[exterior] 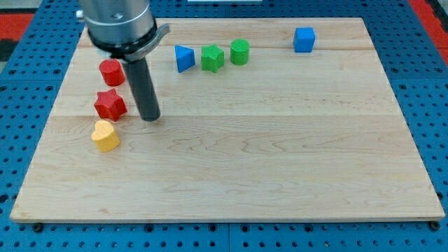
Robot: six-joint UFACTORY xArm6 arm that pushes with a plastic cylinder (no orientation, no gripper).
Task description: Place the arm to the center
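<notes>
Pale wooden board is lying flat on a blue perforated surface and filling most of the view; seven small coloured blocks are resting on it, most toward its upper half.

Item 1: the arm, a grey cylindrical housing, is entering at the board's 11 o'clock corner and ending in a straight dark rod. The rod is carrying nothing and has no jaws to open or close. My tip is sitting on the wood at about 9 o'clock from the board's centre, well apart from that centre.

Item 2: red cylinder is standing at 11 o'clock from the tip, just beside the rod's shaft.

Item 3: red star block is lying at 10 o'clock from the tip, near it but not touching.

Item 4: yellow heart-shaped block is lying at 8 o'clock from the tip, just below the red star.

Item 5: blue block, roughly triangular, is sitting at 1 o'clock from the tip.

Item 6: green star-like block is sitting just beside the blue triangular block, at its 3 o'clock.

Item 7: green cylinder is standing next in the same row, close to the green star-like block.

Item 8: blue cube is sitting alone toward the board's 1 o'clock edge, well apart from the others.
</notes>
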